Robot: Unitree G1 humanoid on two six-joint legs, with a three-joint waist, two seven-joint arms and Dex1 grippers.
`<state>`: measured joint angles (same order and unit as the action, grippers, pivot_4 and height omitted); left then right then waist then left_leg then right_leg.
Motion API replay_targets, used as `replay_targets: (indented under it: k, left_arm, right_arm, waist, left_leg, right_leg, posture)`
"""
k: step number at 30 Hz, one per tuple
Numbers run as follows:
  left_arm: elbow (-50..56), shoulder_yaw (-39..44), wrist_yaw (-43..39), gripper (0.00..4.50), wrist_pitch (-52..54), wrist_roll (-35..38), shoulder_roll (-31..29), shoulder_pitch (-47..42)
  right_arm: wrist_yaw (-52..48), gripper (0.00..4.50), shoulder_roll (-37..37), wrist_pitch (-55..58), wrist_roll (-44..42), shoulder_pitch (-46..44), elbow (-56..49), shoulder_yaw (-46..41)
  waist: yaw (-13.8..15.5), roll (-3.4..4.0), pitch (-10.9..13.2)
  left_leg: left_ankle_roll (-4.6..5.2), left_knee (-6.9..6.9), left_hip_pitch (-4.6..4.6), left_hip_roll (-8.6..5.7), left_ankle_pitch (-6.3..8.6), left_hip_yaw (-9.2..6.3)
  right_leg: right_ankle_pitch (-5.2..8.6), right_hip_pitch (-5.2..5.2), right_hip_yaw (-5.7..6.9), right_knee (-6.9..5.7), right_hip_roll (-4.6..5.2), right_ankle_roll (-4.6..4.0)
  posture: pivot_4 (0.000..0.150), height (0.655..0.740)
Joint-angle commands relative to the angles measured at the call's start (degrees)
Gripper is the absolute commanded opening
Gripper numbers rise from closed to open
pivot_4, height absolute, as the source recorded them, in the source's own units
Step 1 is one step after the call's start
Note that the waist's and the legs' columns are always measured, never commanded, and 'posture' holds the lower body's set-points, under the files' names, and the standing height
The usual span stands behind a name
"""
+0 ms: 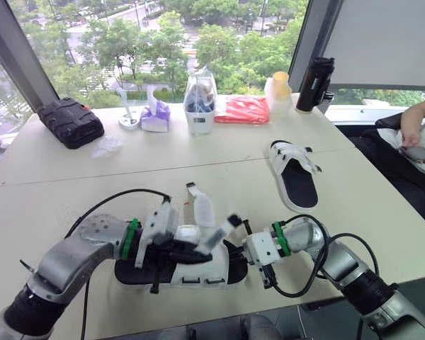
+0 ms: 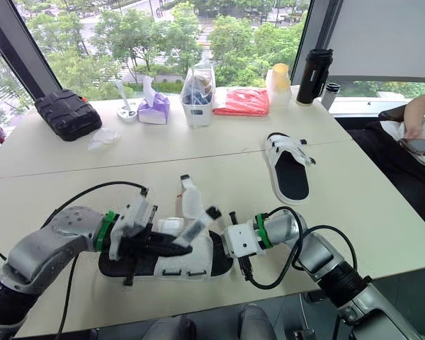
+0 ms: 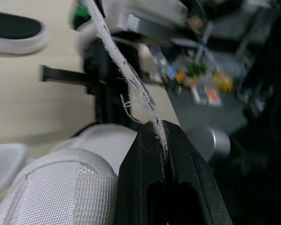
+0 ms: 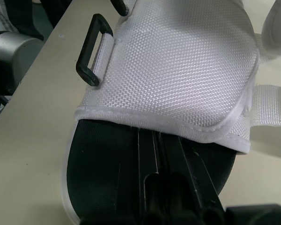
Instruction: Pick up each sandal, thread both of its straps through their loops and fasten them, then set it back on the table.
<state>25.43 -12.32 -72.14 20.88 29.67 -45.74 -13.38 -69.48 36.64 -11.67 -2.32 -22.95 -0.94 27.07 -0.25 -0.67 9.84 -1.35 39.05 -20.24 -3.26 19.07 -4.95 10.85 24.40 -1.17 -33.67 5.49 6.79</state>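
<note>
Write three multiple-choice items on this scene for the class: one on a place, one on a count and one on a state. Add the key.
1. Where does the far sandal lie?
A. on the floor
B. on the table, to the robot's right
C. on a chair

2. How many sandals are there?
A. two
B. one
C. four

3. The left gripper is:
A. open
B. shut on a bottle
C. shut on a strap

Key:
1 B: it rests flat on the table, ahead of the right arm.
2 A: there is the far sandal and the near sandal between the arms.
3 C: the left wrist view shows the strap's edge pinched between its fingers.
</note>
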Motion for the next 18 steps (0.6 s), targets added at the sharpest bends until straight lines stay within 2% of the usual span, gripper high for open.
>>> replay_targets:
  k: [1, 3, 7, 8, 10, 12, 17, 18]
  left_arm:
    - [-1.4, -1.4, -6.1, 0.07, -12.8, -6.2, -1.2, 0.7]
    - [-3.1, -2.6, -9.8, 0.07, -23.3, -10.6, -1.8, 1.4]
    - [-5.4, -3.3, -12.9, 0.07, -36.0, -13.5, -1.4, 2.1]
    - [-6.4, -3.5, -13.3, 0.30, -39.4, -14.6, -1.2, 2.0]
    - [-7.5, -3.8, -13.5, 0.92, -42.5, -15.1, -0.8, 1.9]
    - [-8.4, -4.2, -13.5, 1.80, -47.0, -16.2, -0.5, 1.8]
    - [-10.6, -3.9, -12.3, 4.26, -55.4, -18.1, -1.5, 3.0]
    - [-10.8, -3.8, -12.2, 4.46, -56.0, -18.0, -1.9, 3.3]
  right_arm:
    - [-1.5, 0.00, 2.4, 1.2, 4.1, 1.2, 5.0, 1.3]
    - [-1.7, 0.00, 2.5, 1.0, 4.1, 1.2, 5.2, 1.3]
    - [-2.0, 0.00, 2.6, 0.6, 4.2, 1.1, 5.7, 1.2]
    - [-2.0, 0.00, 2.6, 0.5, 4.3, 1.0, 5.8, 1.3]
    - [-2.0, 0.00, 2.6, 0.4, 4.3, 0.9, 6.1, 1.2]
    - [-2.1, 0.00, 2.5, 0.3, 4.4, 0.8, 6.3, 1.2]
    - [-2.2, 0.00, 2.4, 0.0, 4.6, 0.6, 6.8, 1.2]
    - [-2.3, 0.00, 2.4, -0.1, 4.7, 0.5, 6.9, 1.3]
  waist:
    - [0.0, 0.00, 0.0]
    - [0.0, 0.01, 0.0]
    - [0.1, 0.02, 0.0]
    - [0.1, 0.02, 0.0]
    - [0.3, 0.02, 0.0]
    - [0.4, 0.02, 0.0]
    - [0.6, 0.02, 0.0]
    - [0.6, 0.02, 0.0]
  left_leg:
    - [0.01, 0.00, 0.00, 0.02, 0.00, 0.00]
    - [0.03, 0.00, 0.00, 0.05, 0.01, 0.00]
    - [0.09, 0.00, -0.03, 0.08, 0.05, 0.01]
    - [0.09, 0.00, -0.03, 0.08, 0.05, 0.01]
    - [0.11, 0.00, -0.01, 0.08, 0.05, 0.02]
    - [0.11, 0.00, 0.00, 0.08, 0.06, 0.03]
    - [0.12, 0.00, 0.03, 0.09, 0.06, 0.05]
    - [0.12, 0.00, 0.03, 0.09, 0.06, 0.06]
  right_leg:
    - [0.00, 0.00, 0.00, 0.01, 0.00, 0.00]
    - [0.00, 0.00, 0.00, 0.02, 0.00, 0.00]
    - [-0.01, 0.00, 0.00, 0.11, 0.01, -0.01]
    - [-0.01, -0.01, 0.00, 0.13, 0.02, -0.01]
    - [-0.01, -0.02, 0.00, 0.14, 0.02, -0.01]
    - [-0.01, -0.02, 0.00, 0.13, 0.02, 0.00]
    - [-0.02, -0.04, 0.00, 0.13, 0.01, 0.00]
    - [-0.02, -0.04, 0.00, 0.13, 0.02, 0.00]
  posture:
    - [0.150, 0.7400]
    - [0.150, 0.7400]
    - [0.150, 0.7400]
    - [0.150, 0.7400]
    - [0.150, 0.7400]
    - [0.150, 0.7400]
    - [0.150, 0.7400]
    - [0.150, 0.7400]
